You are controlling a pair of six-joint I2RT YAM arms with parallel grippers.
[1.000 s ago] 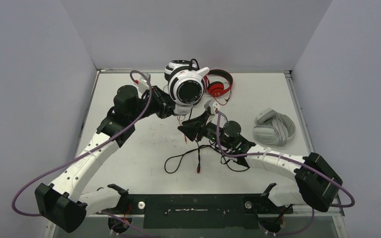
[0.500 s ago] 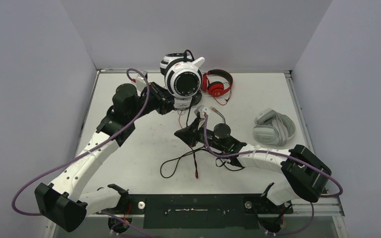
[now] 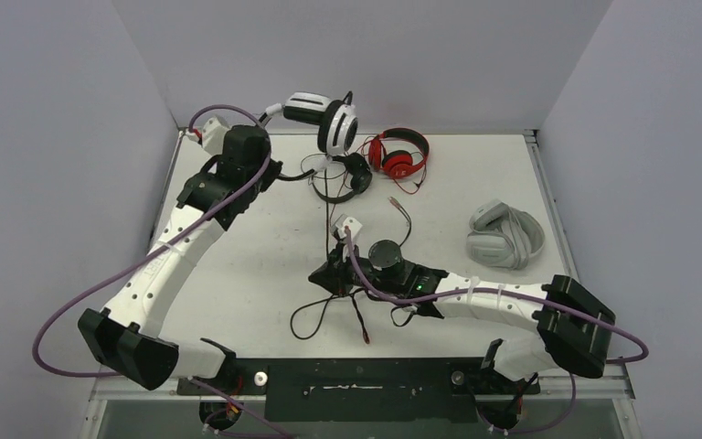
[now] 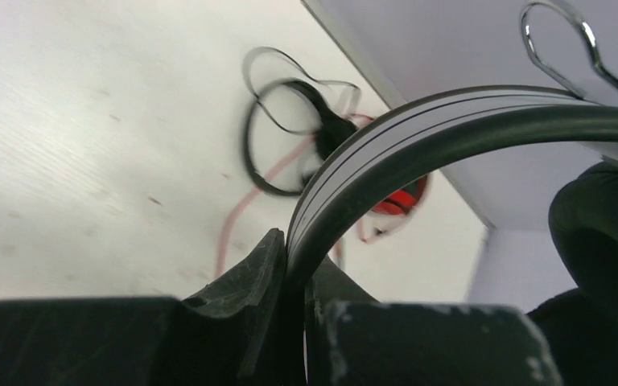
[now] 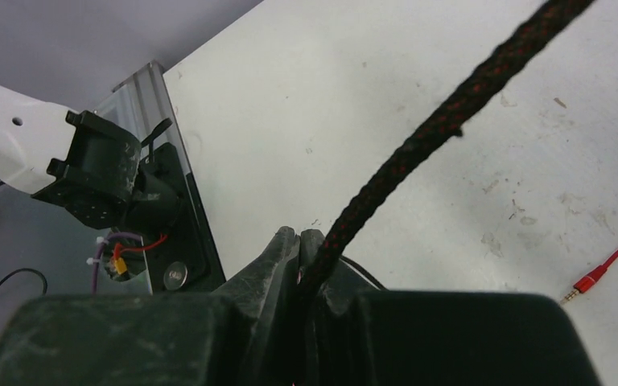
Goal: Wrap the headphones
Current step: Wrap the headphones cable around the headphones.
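1. Plastic headband [image 4: 451, 121] of the white-and-black headphones [image 3: 324, 117] is clamped between the fingers of the left gripper [image 4: 296, 256]. The earcups hang beyond the fingertips, raised above the table [image 3: 265, 256].
2. Handling estimate: the band is stiff and smooth, and the earcups carry most of the weight. It may pivot in the pinch, so grip it near mid-span.
3. Braided cable [image 5: 451, 112] rises away from the right gripper [image 5: 299, 241], whose fingers are pressed together on it.
4. Handling estimate: the cable is light, limp and textured. It resists slipping but tangles easily, so hold it close to the fingers under gentle tension.
5. Slack loops [image 3: 315, 315] lie on the table just beside the right fingers.
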